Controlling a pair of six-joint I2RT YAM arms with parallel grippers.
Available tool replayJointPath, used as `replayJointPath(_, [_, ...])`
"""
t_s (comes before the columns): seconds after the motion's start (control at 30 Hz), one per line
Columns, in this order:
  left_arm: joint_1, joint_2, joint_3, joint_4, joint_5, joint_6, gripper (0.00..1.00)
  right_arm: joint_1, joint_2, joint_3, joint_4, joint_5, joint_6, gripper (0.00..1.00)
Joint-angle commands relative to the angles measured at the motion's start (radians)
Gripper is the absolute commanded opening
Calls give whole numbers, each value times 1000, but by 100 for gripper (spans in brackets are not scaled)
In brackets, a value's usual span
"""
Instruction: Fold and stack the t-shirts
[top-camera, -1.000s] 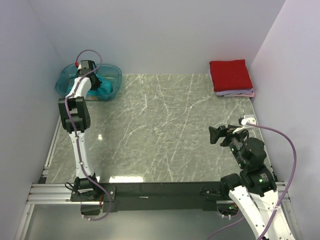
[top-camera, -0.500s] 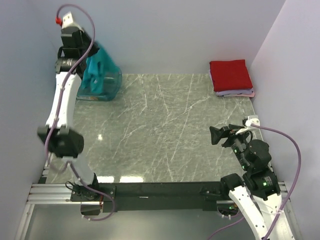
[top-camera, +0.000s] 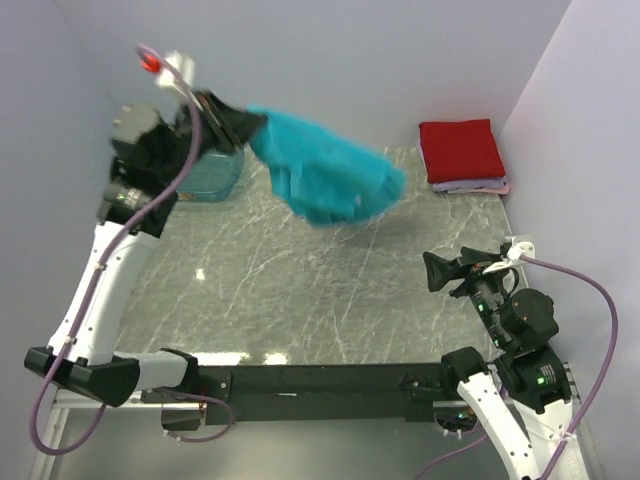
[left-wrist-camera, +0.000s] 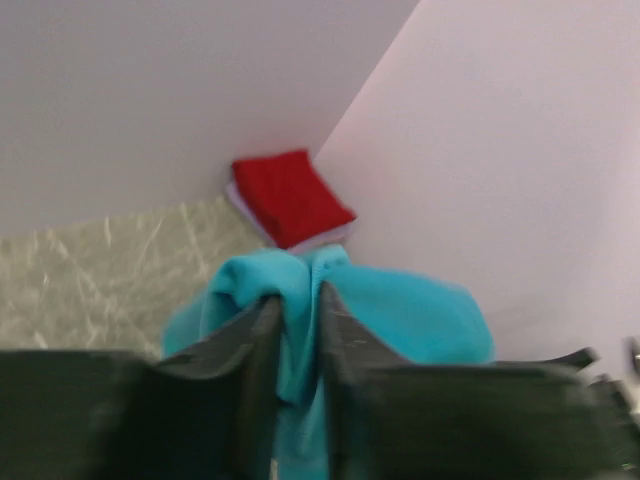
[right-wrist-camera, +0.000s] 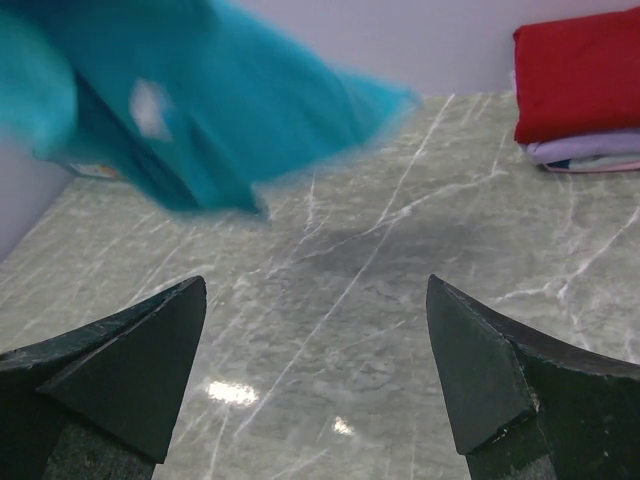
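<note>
Your left gripper (top-camera: 250, 125) holds the crumpled teal cloth t-shirt (top-camera: 330, 178) aloft, unfolded; your right gripper (top-camera: 436, 271) stands wide, empty. The folded red t-shirt (top-camera: 460, 148) tops a lilac t-shirt (top-camera: 470, 185).

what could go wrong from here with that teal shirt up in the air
1. The left gripper pinches only a bunched fold of the teal cloth t-shirt, which shows blurred in mid-air; it may slip free.
2. Its loose end reaches toward the folded red t-shirt in the far corner and might land on it, disturbing the fold.
3. The right gripper is open and apart from the cloth, so the shirt may drop crumpled.
</note>
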Motion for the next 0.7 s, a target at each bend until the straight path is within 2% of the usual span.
replayJointPath(0.0, [-1,-45,-295,-55,20,83,29,6,-3,30,-3,-36,29,96])
replayJointPath(0.07, [-1,-122,-421,-111,-89,117,47,8,5,30,-12,-48,32,96])
replayJointPath(0.1, [-1,-150,-537,-128,-197,122,66,6,14,31,-17,-53,32,96])
replayJointPath(0.13, [-1,-209,-590,-142,-264,119,74,6,21,28,-20,-58,38,96])
replayJointPath(0.17, [-1,-242,-641,-163,-324,78,88,6,26,24,-21,-79,37,96])
replayJointPath(0.2, [-1,-274,-734,-171,-438,50,93,6,43,21,-21,-90,38,96])
replayJointPath(0.27, [-1,-354,-810,-190,-514,-11,99,6,78,5,-17,-119,55,96])
replayJointPath(0.33, [11,-384,-880,-197,-594,-52,100,6,109,-4,-9,-149,75,96])
replayJointPath(0.4, [33,-375,-925,-164,-600,-82,99,6,159,-8,11,-226,78,97])
replayJointPath(0.53, [144,-253,-943,-87,-576,-138,95,8,241,-5,10,-282,93,97])
replayJointPath(0.63, [229,-137,-928,5,-525,-165,86,6,287,-7,-17,-309,81,97])
replayJointPath(0.67, [241,-104,-919,25,-511,-168,78,6,294,-10,-21,-314,77,97])
